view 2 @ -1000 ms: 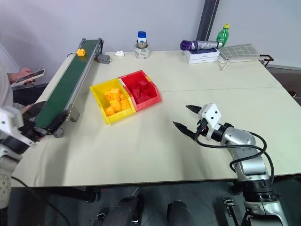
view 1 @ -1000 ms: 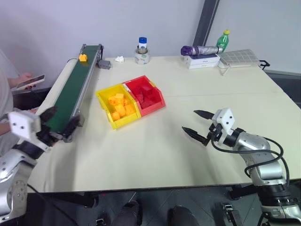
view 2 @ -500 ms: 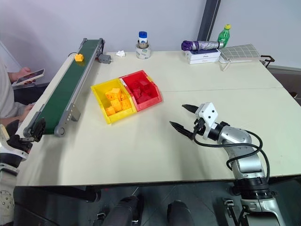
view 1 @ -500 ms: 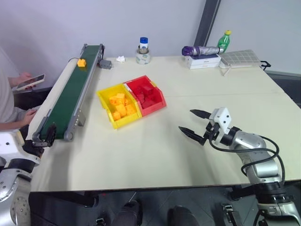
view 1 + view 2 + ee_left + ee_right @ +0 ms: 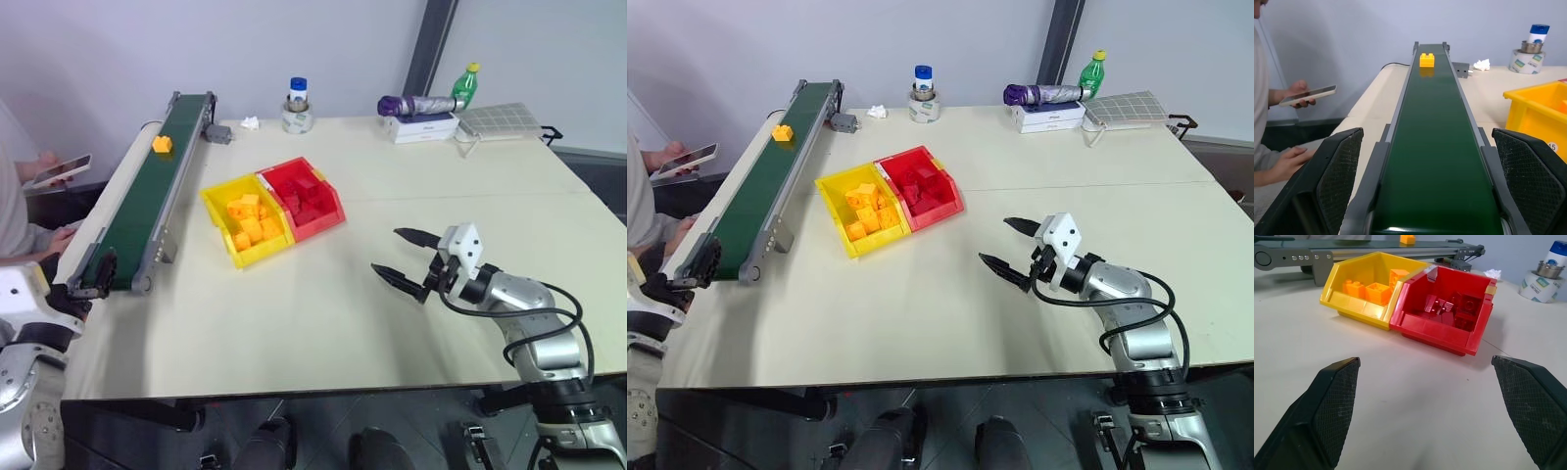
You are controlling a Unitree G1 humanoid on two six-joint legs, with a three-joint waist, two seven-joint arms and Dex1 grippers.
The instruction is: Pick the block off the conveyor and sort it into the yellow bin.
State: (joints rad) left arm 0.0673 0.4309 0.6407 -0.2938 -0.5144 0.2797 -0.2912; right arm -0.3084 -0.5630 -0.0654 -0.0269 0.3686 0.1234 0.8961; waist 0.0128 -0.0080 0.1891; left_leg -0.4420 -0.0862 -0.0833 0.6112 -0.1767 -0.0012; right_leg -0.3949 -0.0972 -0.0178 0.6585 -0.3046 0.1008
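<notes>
A small yellow-orange block (image 5: 162, 144) rides the dark green conveyor (image 5: 147, 196) toward its near end; the left wrist view shows the block (image 5: 1426, 59) far down the belt. My left gripper (image 5: 86, 282) is open at the conveyor's near end, and its fingers (image 5: 1337, 176) stand on either side of the belt. The yellow bin (image 5: 217, 204) holds several orange blocks and is joined to a red bin (image 5: 328, 201). My right gripper (image 5: 407, 257) hovers open over the bare table to the right of the bins, holding nothing.
A person at the left holds a phone (image 5: 64, 169) beside the conveyor. At the table's back stand a tape roll with a bottle (image 5: 297, 116), crumpled paper (image 5: 249, 122), a folded umbrella on a white box (image 5: 421, 106) and a green bottle (image 5: 468, 83).
The block has ridden along the belt toward the near end. My left gripper has dropped and shifted left to the conveyor's near end. The right gripper has stayed put.
</notes>
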